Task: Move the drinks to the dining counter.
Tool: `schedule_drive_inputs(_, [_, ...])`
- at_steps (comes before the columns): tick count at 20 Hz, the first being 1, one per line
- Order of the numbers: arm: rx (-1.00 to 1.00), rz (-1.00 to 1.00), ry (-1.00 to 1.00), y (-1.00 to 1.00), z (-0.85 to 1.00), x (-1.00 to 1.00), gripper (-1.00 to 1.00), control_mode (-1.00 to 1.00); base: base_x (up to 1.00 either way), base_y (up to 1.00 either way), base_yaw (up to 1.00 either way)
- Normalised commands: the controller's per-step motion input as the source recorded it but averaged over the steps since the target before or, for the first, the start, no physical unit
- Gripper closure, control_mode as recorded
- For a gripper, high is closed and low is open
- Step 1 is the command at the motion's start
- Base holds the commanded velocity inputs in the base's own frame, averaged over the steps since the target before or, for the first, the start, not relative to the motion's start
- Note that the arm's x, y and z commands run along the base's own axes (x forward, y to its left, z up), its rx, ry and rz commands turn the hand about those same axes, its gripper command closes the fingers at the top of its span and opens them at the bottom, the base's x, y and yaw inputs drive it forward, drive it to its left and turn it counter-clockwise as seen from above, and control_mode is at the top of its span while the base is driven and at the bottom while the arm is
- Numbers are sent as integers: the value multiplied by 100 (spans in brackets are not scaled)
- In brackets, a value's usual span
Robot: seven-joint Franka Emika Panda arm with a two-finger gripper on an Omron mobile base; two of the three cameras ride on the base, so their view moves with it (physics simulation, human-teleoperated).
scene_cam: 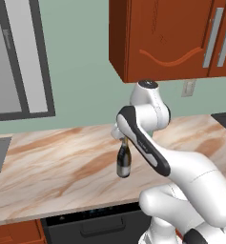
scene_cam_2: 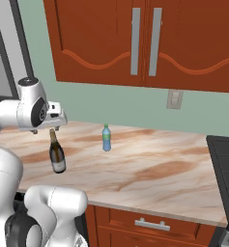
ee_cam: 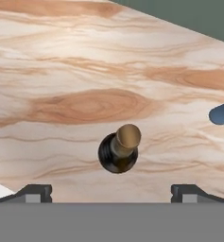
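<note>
While the hand [ee_cam: 111, 191] hangs open and empty above it, the wine bottle [scene_cam_2: 57, 153] stands upright on the table [scene_cam_2: 154, 169]: heavy, slippery glass, best gripped at the neck.

I am looking through the left base view from behind the arm's left side, facing forward and down over the marble worktop [scene_cam: 52, 162] toward the green wall. The right base view is facing the same worktop from the arm's right side; both are sharing the wine bottle [scene_cam_2: 56, 153] and the cabinets [scene_cam_2: 140, 38] above. The hand view is pointing almost straight down, close above that bottle's top.
</note>
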Motion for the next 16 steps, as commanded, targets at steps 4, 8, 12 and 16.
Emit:
schedule_drive_inputs(4, [0, 0, -6, 0, -2, 0, -100, -100, 0, 0, 0])
schedule_drive_inputs(8, [0, 0, -7, 0, -8, 0, -100, -100, 0, 0, 0])
schedule_drive_inputs(12, [0, 0, -4, 0, -10, 0, -100, -100, 0, 0, 0])
schedule_drive_inputs(16, [0, 0, -5, 0, -2, 1, -100, -100, 0, 0, 0])
